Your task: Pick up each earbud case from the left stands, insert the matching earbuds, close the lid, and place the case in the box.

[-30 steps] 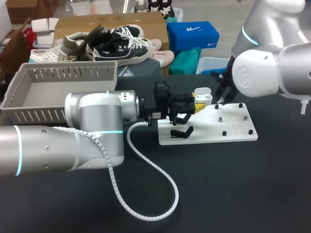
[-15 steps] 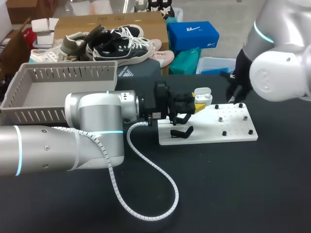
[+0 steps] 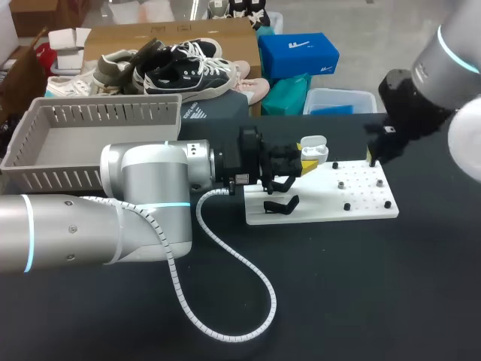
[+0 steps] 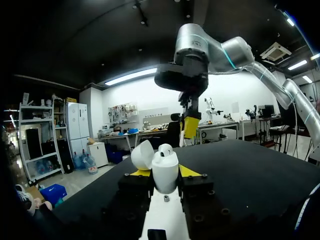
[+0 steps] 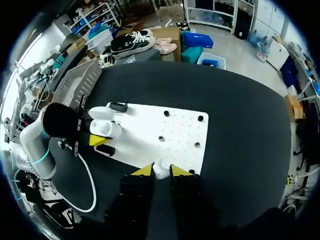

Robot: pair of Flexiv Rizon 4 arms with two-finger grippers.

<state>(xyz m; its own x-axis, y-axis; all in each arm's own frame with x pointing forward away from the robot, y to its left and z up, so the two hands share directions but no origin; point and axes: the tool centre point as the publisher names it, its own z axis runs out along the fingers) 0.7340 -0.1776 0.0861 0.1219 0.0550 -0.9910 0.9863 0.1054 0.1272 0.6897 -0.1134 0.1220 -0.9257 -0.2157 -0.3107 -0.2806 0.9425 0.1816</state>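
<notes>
Your left gripper [image 4: 164, 174] is clamped on the case [image 4: 165, 164], lid open and mouth up at the board [image 5: 170, 132] corner, ready for filling. Your right gripper [image 5: 161, 171] pinches an earbud [image 5: 161, 174] between near-closed tips, above the board's edge, well apart from the case

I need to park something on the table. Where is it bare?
Bare table lies in front of the white board, right of the cable loop. The gray box floor is bare too. Crowded: the board's left end, where the left pincer holds the earbud case by the black stands.
</notes>
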